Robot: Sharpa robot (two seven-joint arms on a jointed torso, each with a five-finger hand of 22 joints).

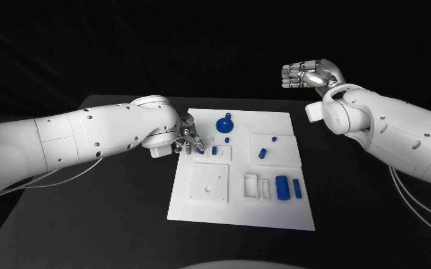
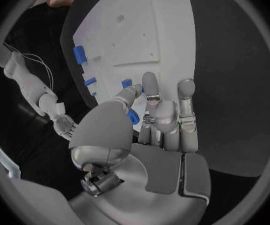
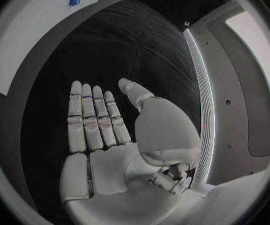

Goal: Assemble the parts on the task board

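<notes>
The white task board point(image 1: 269, 210) lies in the middle of the table. My left hand point(image 1: 187, 137) is at its left edge, fingers curled down onto the board point(image 2: 141, 30). A small blue part point(image 2: 132, 116) shows between the thumb and fingers point(image 2: 186, 97); I cannot tell whether it is pinched. A second small blue part point(image 1: 213, 150) stands just beyond. A blue gear point(image 1: 225, 122) lies at the far side. Two blue cylinders point(image 1: 282, 187) lie at the near right. My right hand point(image 1: 305, 74) is raised beyond the board's far right corner, holding nothing, its fingers point(image 3: 94, 117) straight and together.
A raised white square plate point(image 1: 209, 182) and two white slots point(image 1: 258, 185) sit on the board's near half. Two more small blue pieces point(image 1: 262, 153) lie right of centre. Black tabletop point(image 1: 108, 219) runs round the board on all sides.
</notes>
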